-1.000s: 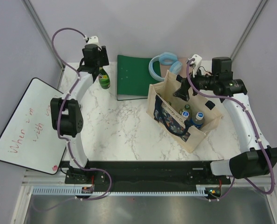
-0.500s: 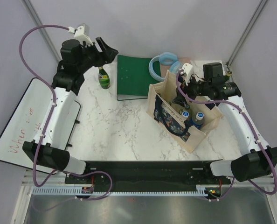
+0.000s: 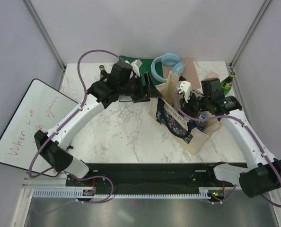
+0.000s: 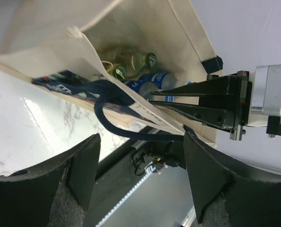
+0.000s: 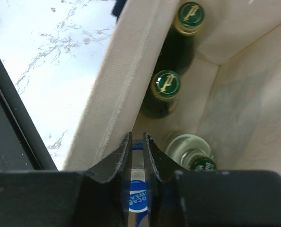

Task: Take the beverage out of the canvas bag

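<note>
- While the right gripper point(image 5: 138, 150) hangs down inside the canvas bag point(image 3: 206, 136), its fingers point(image 5: 123, 158) are nearly shut on nothing above the blue-capped bottle point(image 5: 138, 198). That's our beverage, standing cap up, tight against one long wall of the bag.
- Packed in beside it: two dark bottles point(image 5: 166, 86) with green caps and a pale bottle point(image 5: 190, 151).
- Over to the left gripper point(image 4: 140, 142): fingers point(image 4: 81, 172) spread wide with nothing between them, hovering just outside the bag's mouth, a dark strap handle point(image 4: 107, 101) looping in front.
- Underneath, a white marble table point(image 3: 117, 127); a whiteboard point(image 3: 31, 123) leans off its left edge, and a green board point(image 3: 147, 71) and blue headphones point(image 3: 166, 61) lie at the far side.
- Pale grey walls point(image 3: 145, 23) close in the space.
- The bag stands upright, mouth up, its long axis running far-left to near-right, and the blue print point(image 3: 171, 118) faces near-left.
</note>
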You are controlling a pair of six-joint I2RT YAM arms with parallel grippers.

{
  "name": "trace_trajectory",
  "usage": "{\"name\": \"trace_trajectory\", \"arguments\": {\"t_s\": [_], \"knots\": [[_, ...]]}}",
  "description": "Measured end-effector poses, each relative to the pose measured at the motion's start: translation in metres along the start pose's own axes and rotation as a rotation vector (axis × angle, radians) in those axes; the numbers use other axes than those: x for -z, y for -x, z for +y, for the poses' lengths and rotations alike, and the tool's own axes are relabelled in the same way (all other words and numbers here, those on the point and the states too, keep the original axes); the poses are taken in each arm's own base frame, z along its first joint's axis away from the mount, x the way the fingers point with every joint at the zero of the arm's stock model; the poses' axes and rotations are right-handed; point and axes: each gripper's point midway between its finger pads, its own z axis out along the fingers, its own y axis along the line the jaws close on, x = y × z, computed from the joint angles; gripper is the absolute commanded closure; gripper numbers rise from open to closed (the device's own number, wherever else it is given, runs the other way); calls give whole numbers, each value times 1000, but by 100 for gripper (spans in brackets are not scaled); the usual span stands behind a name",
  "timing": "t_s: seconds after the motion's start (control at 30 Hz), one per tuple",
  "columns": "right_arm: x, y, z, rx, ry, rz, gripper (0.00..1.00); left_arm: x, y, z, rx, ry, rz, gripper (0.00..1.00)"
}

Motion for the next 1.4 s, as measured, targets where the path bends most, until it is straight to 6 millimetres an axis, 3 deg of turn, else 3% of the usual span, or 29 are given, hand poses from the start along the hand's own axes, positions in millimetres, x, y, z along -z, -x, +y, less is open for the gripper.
{"name": "trace_trajectory", "arguments": {"t_s": [0.2,0.5,0.6,0.67,0.7,0.73,0.8,0.83,0.93,1.1,1.4], "knots": [[-3,-9,19,46,43,1,81,-9,-25,-9,64,17,68,23],[-12,-10,44,122,123,-1,81,-54,-61,10,78,151,191,28],[-16,-12,50,142,143,4,80,-58,-72,19,73,214,220,34],[-18,-14,52,149,148,6,78,-60,-71,21,67,246,218,48],[-19,-14,52,151,147,9,73,-60,-70,22,62,258,215,52],[-19,-15,52,154,146,9,67,-61,-67,23,44,271,206,63],[-20,-15,51,157,141,9,55,-60,-67,24,32,281,207,71],[-21,-15,51,157,136,9,54,-59,-66,25,25,288,206,80],[-21,-13,47,144,115,9,52,-57,-70,28,5,303,218,90],[-19,-7,41,74,79,2,49,-57,-73,30,-18,307,229,97],[-20,46,9,-71,-20,-86,46,-57,-74,36,-50,327,225,98]]}}
